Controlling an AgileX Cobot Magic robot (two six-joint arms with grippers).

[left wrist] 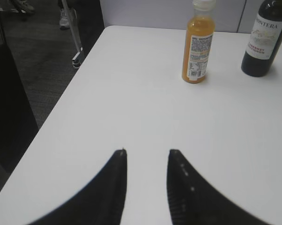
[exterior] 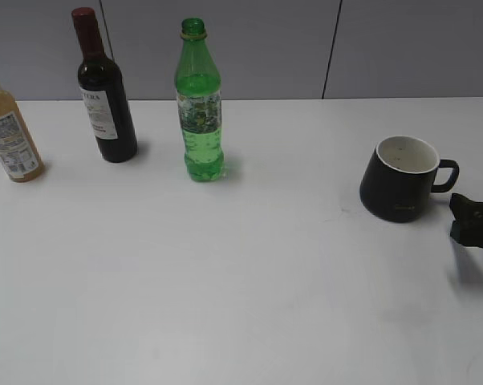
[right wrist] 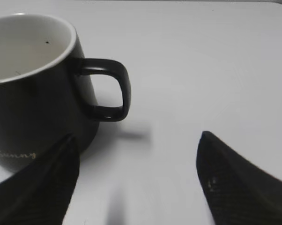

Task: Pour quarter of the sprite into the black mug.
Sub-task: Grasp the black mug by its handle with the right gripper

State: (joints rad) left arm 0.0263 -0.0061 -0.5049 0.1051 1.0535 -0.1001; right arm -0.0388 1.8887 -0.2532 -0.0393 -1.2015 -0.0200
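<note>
The sprite [exterior: 200,104] stands upright at the back middle of the white table, uncapped, with its green neck ring showing. The black mug [exterior: 399,178] stands at the right with its handle pointing right; it also shows in the right wrist view [right wrist: 33,89], white inside. My right gripper [right wrist: 137,140] is open and empty just in front of the mug's handle; its tip shows at the right edge of the exterior view [exterior: 472,218]. My left gripper [left wrist: 147,152] is open and empty above the table's left part, out of the exterior view.
A dark wine bottle with a red top [exterior: 103,92] and an orange juice bottle [exterior: 10,128] stand at the back left; both show in the left wrist view, juice [left wrist: 197,47] and wine [left wrist: 265,37]. The table's left edge [left wrist: 61,101] drops to a dark floor.
</note>
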